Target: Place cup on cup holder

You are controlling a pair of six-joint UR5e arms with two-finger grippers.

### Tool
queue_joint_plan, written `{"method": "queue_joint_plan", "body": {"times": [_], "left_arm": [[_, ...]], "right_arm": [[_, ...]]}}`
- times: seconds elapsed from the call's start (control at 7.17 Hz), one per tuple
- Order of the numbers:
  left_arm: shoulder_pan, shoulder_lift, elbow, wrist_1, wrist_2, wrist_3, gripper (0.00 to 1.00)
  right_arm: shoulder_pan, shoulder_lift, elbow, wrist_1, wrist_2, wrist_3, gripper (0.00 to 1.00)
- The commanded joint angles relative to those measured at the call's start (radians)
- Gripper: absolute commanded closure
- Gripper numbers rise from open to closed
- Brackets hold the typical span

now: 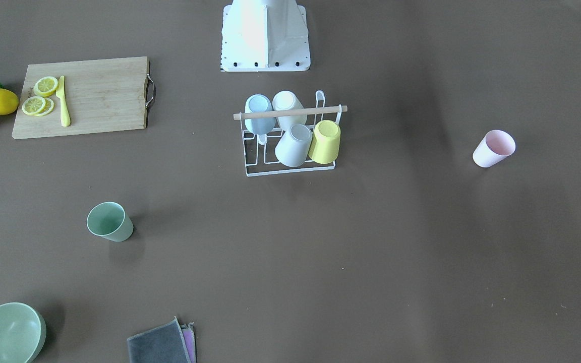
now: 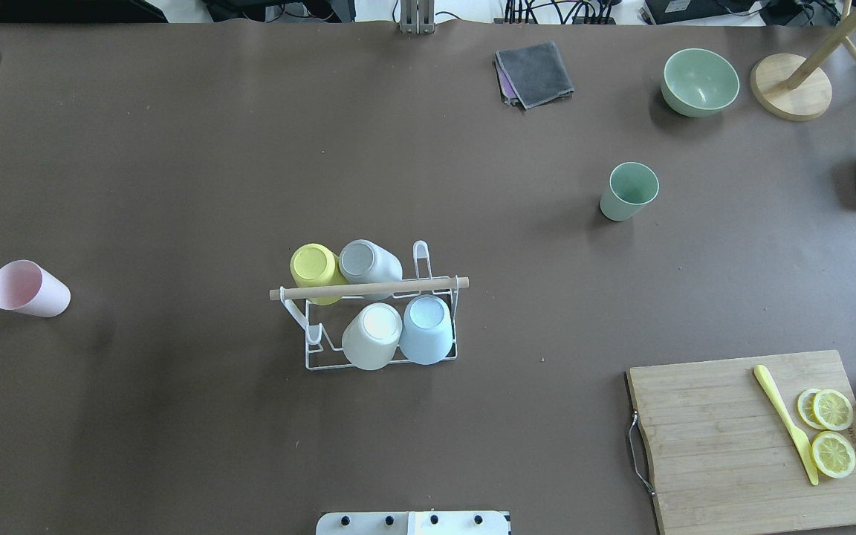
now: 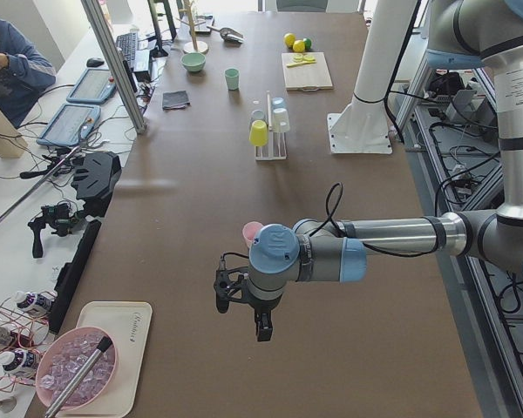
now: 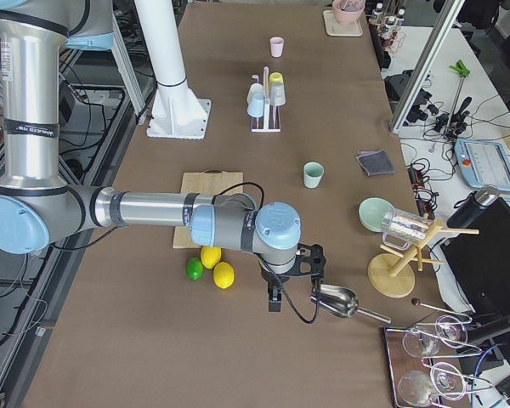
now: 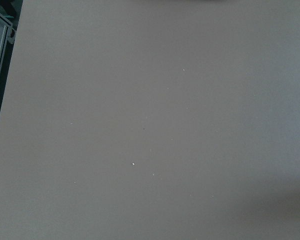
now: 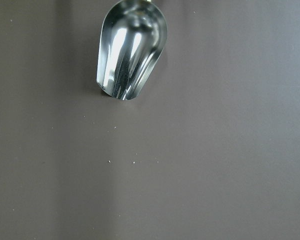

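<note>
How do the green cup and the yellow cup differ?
Colour: the green cup is pale green, the yellow cup pale yellow. Place: the green cup stands on the table; the yellow cup sits on the cup holder. Pose: the green cup is mouth up; the yellow cup is upside down, base up. Both are plain tapered cups without handles.

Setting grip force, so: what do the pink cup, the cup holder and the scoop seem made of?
Pink cup: matte pastel, no glare, likely plastic. Cup holder: thin white-coated wire, probably metal, with a pale wooden-looking rod. Scoop: polished metal, by its mirror-like reflections.
</note>
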Motion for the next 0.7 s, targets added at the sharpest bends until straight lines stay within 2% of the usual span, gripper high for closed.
{"method": "queue_joint_plan", "body": {"times": [0.0,0.56], "left_arm": [[0.000,0.002,-0.009,0.000,0.000,0.000,0.02],[-0.002,0.002,-0.012,0.000,-0.003,-0.001,0.02]], "right_arm": [[-0.001,0.001,-0.001,0.001,0.000,-0.001,0.00],[-0.008,0.001,-0.004,0.001,-0.001,0.000,0.00]]}}
